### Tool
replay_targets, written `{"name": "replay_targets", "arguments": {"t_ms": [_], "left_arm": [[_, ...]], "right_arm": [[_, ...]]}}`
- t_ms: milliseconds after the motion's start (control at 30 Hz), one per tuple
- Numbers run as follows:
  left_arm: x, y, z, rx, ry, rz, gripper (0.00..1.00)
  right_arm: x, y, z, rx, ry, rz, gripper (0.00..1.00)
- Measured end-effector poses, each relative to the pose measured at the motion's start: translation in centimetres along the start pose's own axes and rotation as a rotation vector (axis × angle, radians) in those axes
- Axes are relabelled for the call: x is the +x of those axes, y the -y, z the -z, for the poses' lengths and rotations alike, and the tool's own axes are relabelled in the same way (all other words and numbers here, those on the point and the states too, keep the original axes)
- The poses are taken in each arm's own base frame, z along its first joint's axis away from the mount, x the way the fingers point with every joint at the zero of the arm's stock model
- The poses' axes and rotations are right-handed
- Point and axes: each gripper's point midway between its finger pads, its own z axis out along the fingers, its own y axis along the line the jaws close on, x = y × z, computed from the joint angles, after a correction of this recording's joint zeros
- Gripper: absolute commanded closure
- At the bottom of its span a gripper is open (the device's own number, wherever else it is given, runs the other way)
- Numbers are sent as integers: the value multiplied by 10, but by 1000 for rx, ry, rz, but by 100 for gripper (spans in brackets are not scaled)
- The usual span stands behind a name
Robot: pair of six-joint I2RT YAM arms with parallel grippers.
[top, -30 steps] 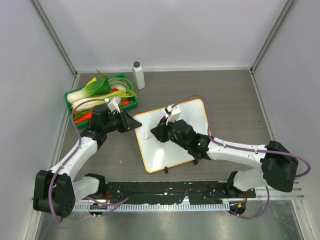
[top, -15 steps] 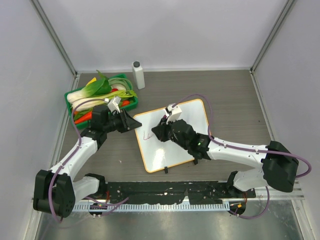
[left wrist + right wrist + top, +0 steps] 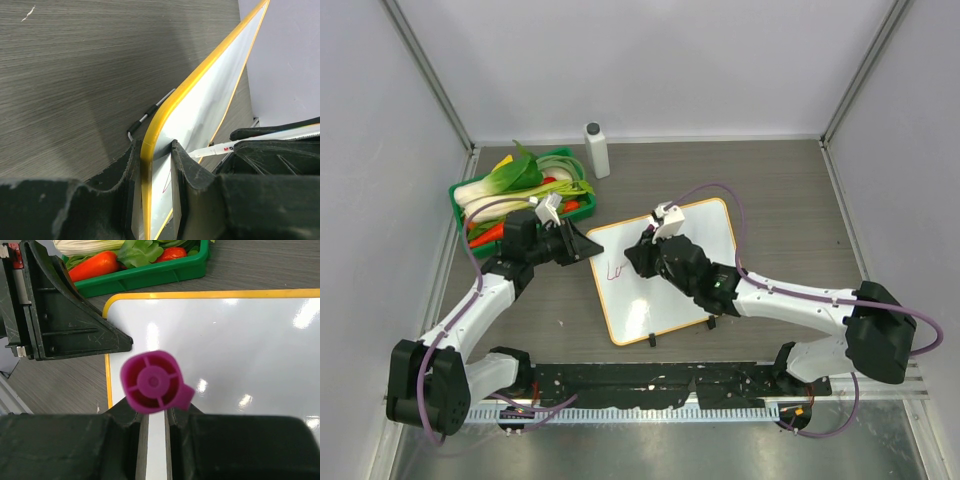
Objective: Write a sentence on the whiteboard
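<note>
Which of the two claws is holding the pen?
The right gripper, clamped on the magenta-capped marker; the left gripper pinches a corner of the whiteboard instead.

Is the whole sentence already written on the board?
No, the whiteboard shows only a few pink strokes near its left edge; the rest that shows is blank.

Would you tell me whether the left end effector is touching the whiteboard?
Touching. The left wrist view shows the left end effector clamped on the orange edge of the whiteboard, one finger each side.
</note>
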Motion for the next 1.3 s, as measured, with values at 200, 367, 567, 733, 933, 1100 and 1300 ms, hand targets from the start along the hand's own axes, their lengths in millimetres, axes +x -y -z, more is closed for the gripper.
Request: {"name": "replay_targets", "arguments": {"t_ms": [200,367,567,733,933,1100,1300], "left_arm": [[0,0,0,0,0,0,100],[0,0,0,0,0,0,100],[0,0,0,0,-1,0,100],[0,0,0,2,-2,0,100],[0,0,0,3,-2,0,100],[0,0,0,3,-2,0,100],[0,0,0,3,-2,0,100]], "right_arm": [[-1,-1,-2,-2,0,2,99],[0,-5,-5,-16,-7,0,99],[1,-8,-4,-32,-16,-3,99],[-5,-11,0,-43,-2,-10,98],[-22,-13,8,-48,42,-22,99],[-21,-10,8,-35,41,-18,99],[-21,-10,8,-33,41,-15,98]]}}
